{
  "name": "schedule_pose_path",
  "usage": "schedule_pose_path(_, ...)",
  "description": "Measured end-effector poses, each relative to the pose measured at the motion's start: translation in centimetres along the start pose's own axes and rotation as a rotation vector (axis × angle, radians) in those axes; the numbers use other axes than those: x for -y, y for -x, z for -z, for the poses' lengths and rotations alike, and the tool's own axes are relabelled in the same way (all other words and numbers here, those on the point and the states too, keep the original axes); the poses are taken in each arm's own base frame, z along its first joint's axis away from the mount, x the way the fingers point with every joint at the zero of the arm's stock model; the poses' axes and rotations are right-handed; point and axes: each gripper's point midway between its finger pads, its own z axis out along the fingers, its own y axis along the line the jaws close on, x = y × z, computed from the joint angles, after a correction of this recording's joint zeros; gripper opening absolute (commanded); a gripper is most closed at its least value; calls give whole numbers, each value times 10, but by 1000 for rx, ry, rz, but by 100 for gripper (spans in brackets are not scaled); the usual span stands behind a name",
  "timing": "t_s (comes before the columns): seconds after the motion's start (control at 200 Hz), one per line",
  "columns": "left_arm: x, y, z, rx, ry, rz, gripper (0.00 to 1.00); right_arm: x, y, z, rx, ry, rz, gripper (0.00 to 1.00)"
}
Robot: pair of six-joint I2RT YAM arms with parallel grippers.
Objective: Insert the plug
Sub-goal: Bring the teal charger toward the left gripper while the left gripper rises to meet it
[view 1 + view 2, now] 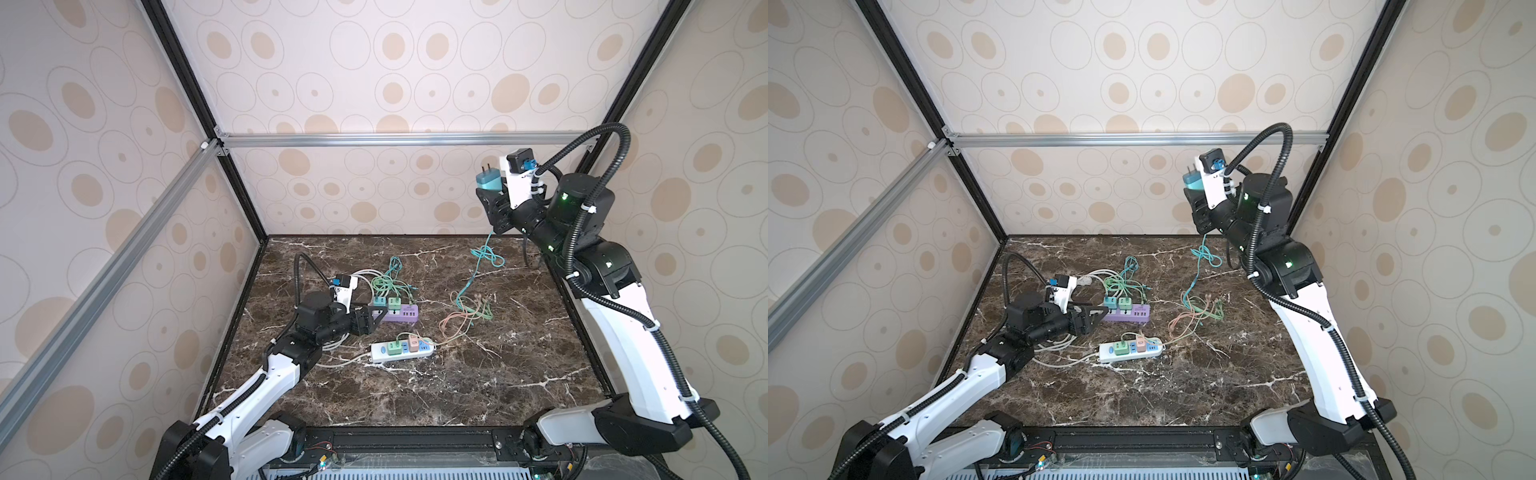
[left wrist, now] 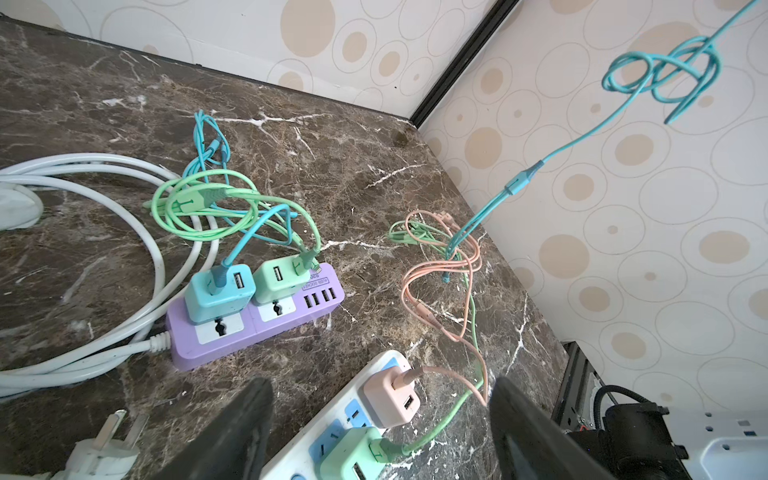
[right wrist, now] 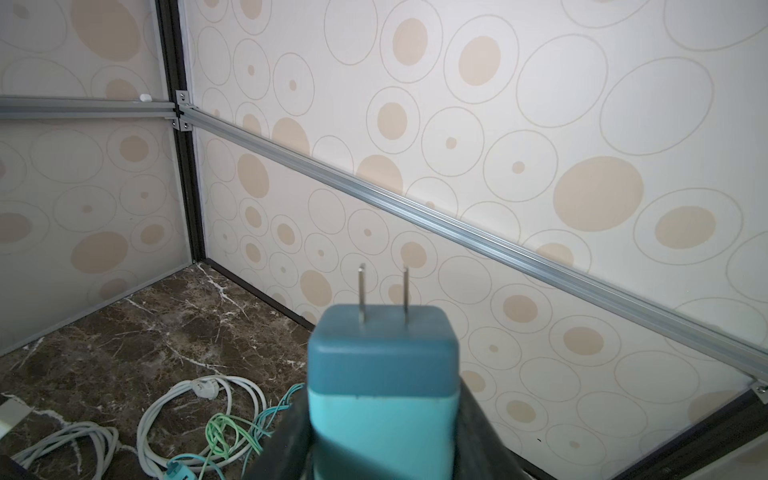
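The right tool (image 1: 492,195) pinches the teal charger plug (image 1: 484,180) aloft, prongs upward; the purple power strip (image 1: 399,313) lies at its 7 o'clock, beside the spread left tool (image 1: 374,318).

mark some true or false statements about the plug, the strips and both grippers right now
The right gripper holds the blue plug high above the table. True.
The plug's prongs point down at a socket. False: they point upward, away from the table.
The purple power strip carries two adapters. True.
The left gripper is shut on a cable. False: it is open and holds nothing.
The white power strip holds a pink adapter. True.
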Motion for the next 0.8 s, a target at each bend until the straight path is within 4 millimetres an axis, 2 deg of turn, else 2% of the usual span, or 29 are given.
schedule_pose_path(0.205,4,-1,0,-6,-22,-2,81,22,21,21,86,-24,-91,33)
schedule_pose_path(0.31,8,0,-1,-7,-47,-7,81,10,26,30,108,46,-85,33)
schedule_pose_path(0.37,9,0,-2,-11,-57,-7,82,-4,16,31,95,112,-69,33)
schedule_pose_path(0.41,11,2,-3,-12,-64,-9,82,-14,2,31,71,158,-60,33)
schedule_pose_path(0.47,15,6,-3,-9,-77,-13,83,-32,-31,30,19,220,-49,33)
schedule_pose_path(0.605,35,23,0,8,-143,-36,83,-70,-132,26,-156,336,-63,32)
schedule_pose_path(0.66,45,29,0,8,-182,-49,84,-82,-164,25,-221,371,-67,32)
schedule_pose_path(0.735,59,35,-2,0,-243,-65,84,-99,-191,26,-277,413,-51,31)
schedule_pose_path(0.8,71,38,-5,-12,-294,-74,84,-113,-199,28,-291,450,-19,31)
